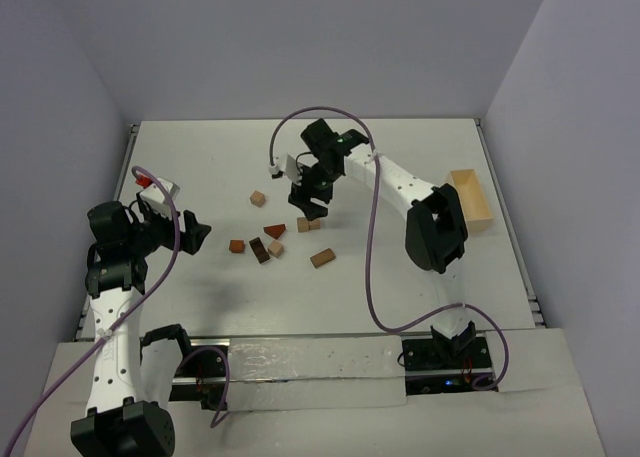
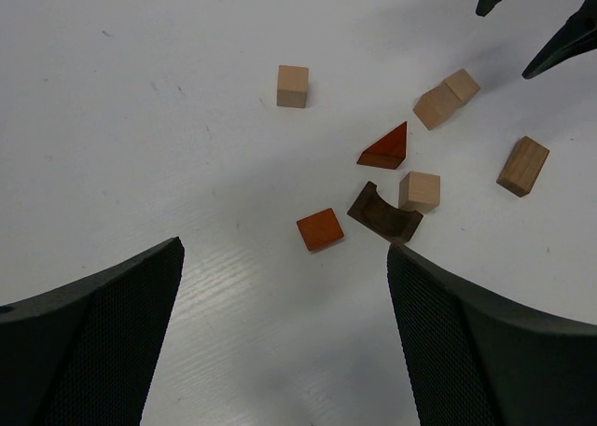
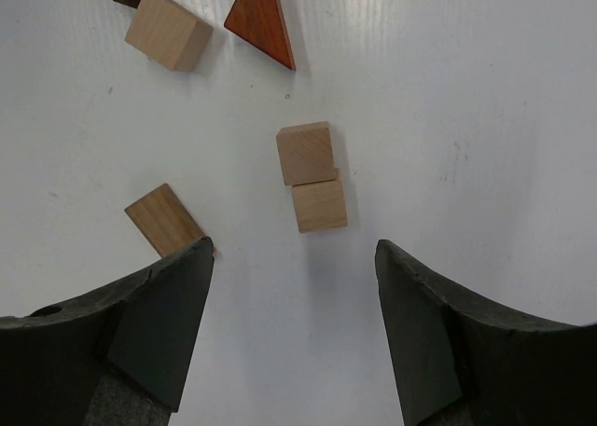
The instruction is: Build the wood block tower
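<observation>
Wooden blocks [image 1: 275,239] for the tower lie loose in a single layer at mid-table [image 1: 400,277], none stacked.

At their centre is the red triangle [image 1: 275,230], lying flat. Just right of it, on its far side, is the cube pair [image 1: 308,223], two tan cubes touching side to side. The right gripper [image 1: 308,205] hovers over this pair with its jaws spread and nothing between them. The far cube [image 1: 258,198] sits alone beyond the triangle, to its left. On the triangle's near side is the near cube [image 1: 276,248], with the dark arch [image 1: 260,250] just beside it. The red-brown tile [image 1: 237,245] lies farther left of the triangle and the bar [image 1: 322,258] near-right of it.

The left gripper [image 1: 192,233] hangs well left of the triangle, pointing toward it, jaws wide and unloaded.

The left wrist view alone shows the curved hollow of the arch [image 2: 383,215], and the right gripper's fingertips [image 2: 560,39] poke in above the cube pair [image 2: 447,99]. The right wrist view shows the seam of the cube pair [image 3: 312,179], its two cubes slightly offset, and a finger covers the end of the bar [image 3: 165,220].

Only the top view takes in the pale box [image 1: 472,199], well right of the triangle. Its inside is too small to read.
</observation>
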You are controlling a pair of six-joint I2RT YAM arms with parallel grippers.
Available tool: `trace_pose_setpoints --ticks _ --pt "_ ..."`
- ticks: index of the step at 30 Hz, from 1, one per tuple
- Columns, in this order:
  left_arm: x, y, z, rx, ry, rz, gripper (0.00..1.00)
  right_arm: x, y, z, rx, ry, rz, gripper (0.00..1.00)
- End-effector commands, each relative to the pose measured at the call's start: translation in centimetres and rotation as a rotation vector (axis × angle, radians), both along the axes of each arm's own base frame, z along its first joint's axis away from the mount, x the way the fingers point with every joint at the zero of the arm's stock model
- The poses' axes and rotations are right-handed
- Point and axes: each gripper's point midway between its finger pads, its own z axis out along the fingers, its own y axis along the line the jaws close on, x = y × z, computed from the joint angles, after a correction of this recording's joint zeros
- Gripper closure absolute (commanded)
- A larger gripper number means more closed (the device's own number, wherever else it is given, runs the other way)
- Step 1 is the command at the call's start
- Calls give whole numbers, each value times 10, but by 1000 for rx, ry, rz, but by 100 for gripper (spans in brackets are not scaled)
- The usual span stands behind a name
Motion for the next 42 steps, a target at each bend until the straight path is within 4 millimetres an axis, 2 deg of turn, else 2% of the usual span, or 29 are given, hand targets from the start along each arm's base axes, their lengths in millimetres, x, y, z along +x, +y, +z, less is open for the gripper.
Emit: trace_pose_setpoints --ticks 1,6,19,30,42 --pt "-1 -4 6 -1 -25 -39 4 0 1 -10 -6 -34 119 23" --pt "0 -3 6 0 -25 -32 5 -1 2 -26 -1 -46 188 23" --pt "4 2 4 0 -18 7 5 5 1 -56 -56 -56 228 23" --pt "4 5 3 9 -27 21 6 9 6 -72 -101 -46 205 27" --pt "4 5 4 8 -30 23 6 9 16 -78 -101 -32 195 32"
